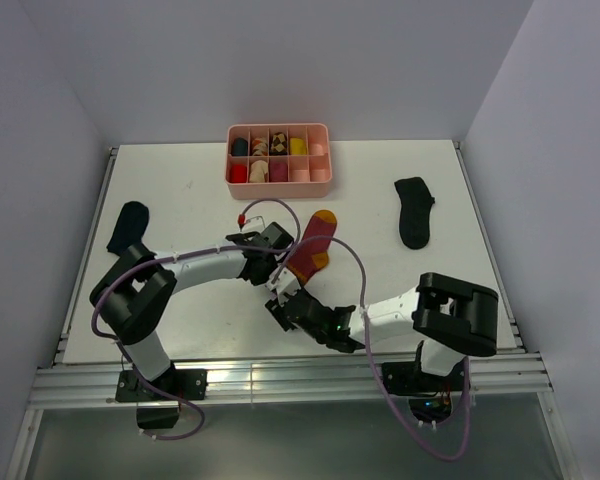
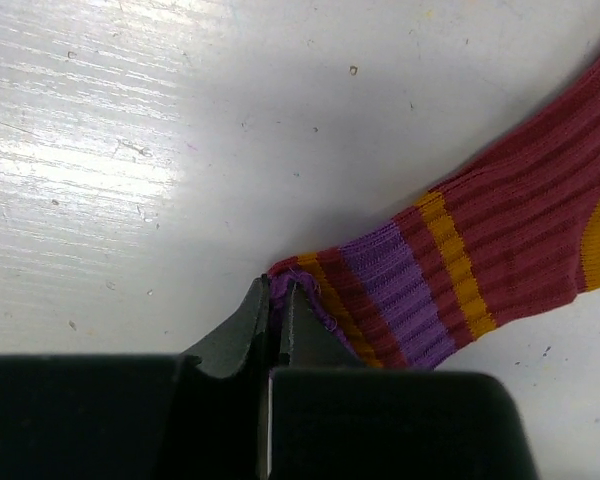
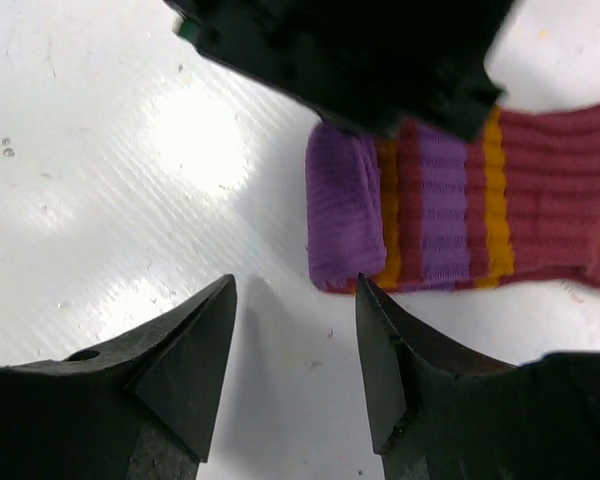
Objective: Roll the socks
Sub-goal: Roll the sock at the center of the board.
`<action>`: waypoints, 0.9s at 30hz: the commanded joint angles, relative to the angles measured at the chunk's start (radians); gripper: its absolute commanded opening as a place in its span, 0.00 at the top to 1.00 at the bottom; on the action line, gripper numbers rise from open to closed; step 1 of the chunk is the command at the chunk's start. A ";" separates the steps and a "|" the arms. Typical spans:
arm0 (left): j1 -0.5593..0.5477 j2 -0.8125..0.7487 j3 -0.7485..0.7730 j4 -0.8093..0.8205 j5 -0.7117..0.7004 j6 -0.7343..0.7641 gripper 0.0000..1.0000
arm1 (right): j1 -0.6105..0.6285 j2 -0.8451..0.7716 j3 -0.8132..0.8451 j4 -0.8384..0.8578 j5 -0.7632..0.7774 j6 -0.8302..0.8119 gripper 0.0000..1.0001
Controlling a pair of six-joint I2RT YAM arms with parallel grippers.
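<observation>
The striped sock [image 1: 311, 248] lies flat in the middle of the table, orange toe pointing toward the tray. Its cuff end is folded over, showing a purple flap [image 3: 345, 215]. My left gripper [image 2: 278, 292] is shut on the edge of that folded cuff, and it also shows in the top view [image 1: 276, 272]. My right gripper [image 3: 295, 287] is open just short of the cuff with only bare table between its fingers; the right fingertip [image 3: 364, 290] is at the sock's corner. One black sock [image 1: 128, 226] lies far left, another black sock [image 1: 414, 210] far right.
A pink divided tray [image 1: 279, 182] holding small rolled items stands at the back centre. Both arms meet near the table's middle front, the right gripper [image 1: 283, 303] just in front of the left. The left gripper's black body [image 3: 350, 50] looms over the cuff.
</observation>
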 commanded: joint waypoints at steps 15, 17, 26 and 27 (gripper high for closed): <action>-0.002 0.031 0.041 -0.047 0.048 0.045 1.00 | 0.060 0.177 0.143 0.042 0.200 -0.150 0.52; -0.002 0.034 0.040 -0.044 0.052 0.047 1.00 | 0.060 0.203 0.143 0.034 0.208 -0.143 0.56; -0.002 0.011 0.034 -0.027 0.049 0.021 0.89 | 0.053 0.185 0.091 0.001 0.116 -0.029 1.00; -0.002 0.004 0.026 -0.015 0.041 0.009 0.82 | 0.045 0.176 0.079 -0.003 0.091 0.013 1.00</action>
